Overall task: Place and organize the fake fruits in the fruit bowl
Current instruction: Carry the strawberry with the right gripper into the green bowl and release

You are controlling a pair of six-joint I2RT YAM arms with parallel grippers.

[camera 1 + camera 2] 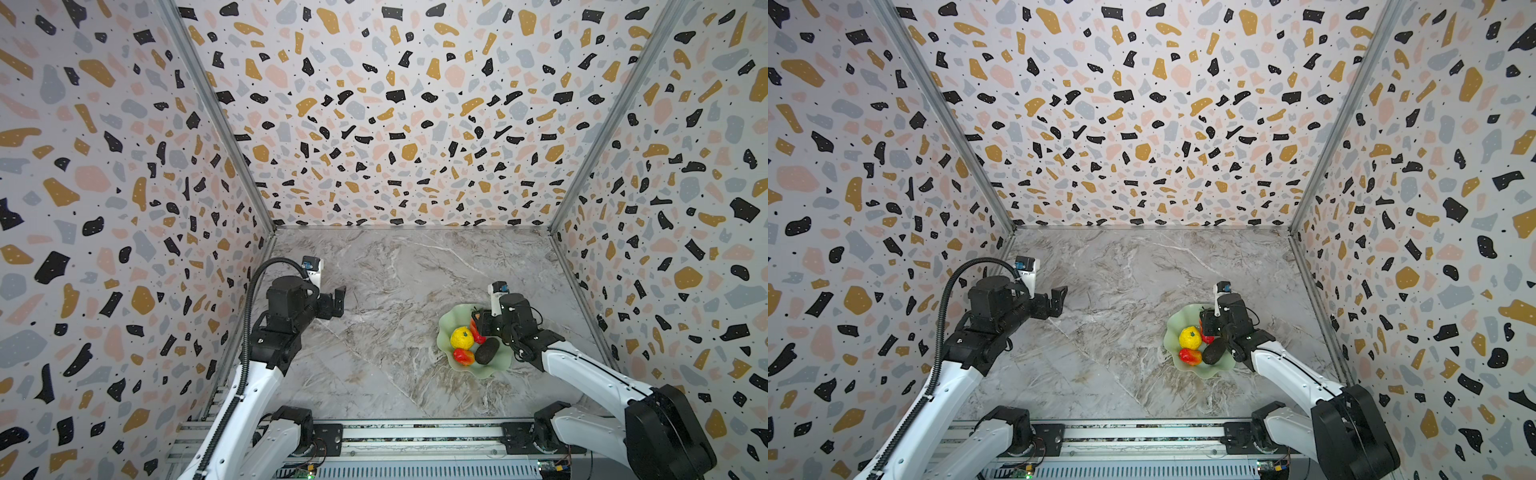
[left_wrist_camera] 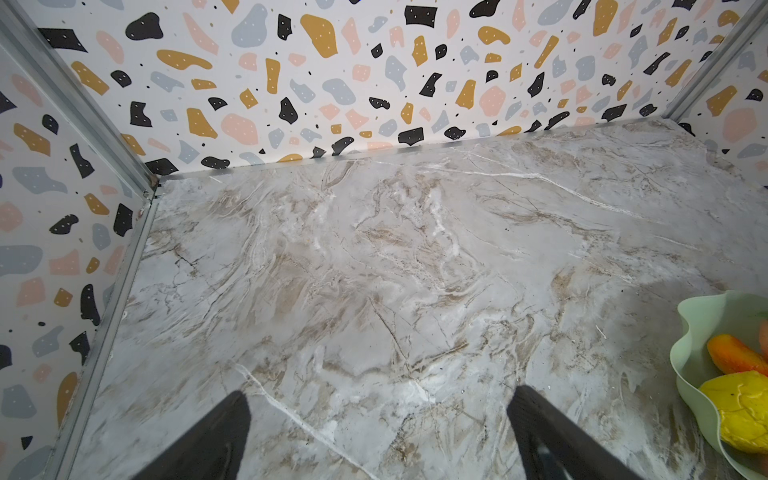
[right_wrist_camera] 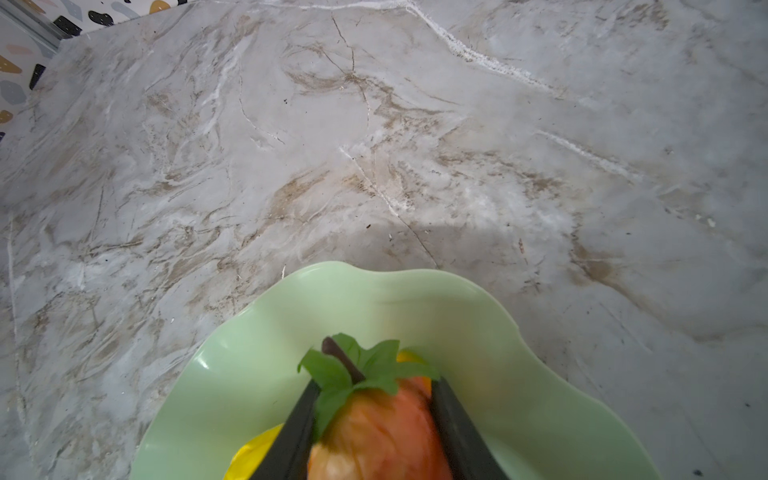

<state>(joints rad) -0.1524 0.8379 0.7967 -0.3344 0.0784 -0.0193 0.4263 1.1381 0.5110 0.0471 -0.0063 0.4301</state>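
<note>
Right wrist view is showing the right claw (image 3: pixel 374 384) pinching a red fruit (image 3: pixel 374 436) over the green bowl (image 3: pixel 498 332) near the right edge of the counter (image 3: pixel 374 145). Dropping it hard could be knocking the yellow fruit (image 1: pixel 461 337) out.

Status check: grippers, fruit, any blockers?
Right gripper shut on leafy red fruit, over fruit bowl. Left gripper open, empty, over the table. Yellow citrus and dark oval fruit lie close beside it.
</note>
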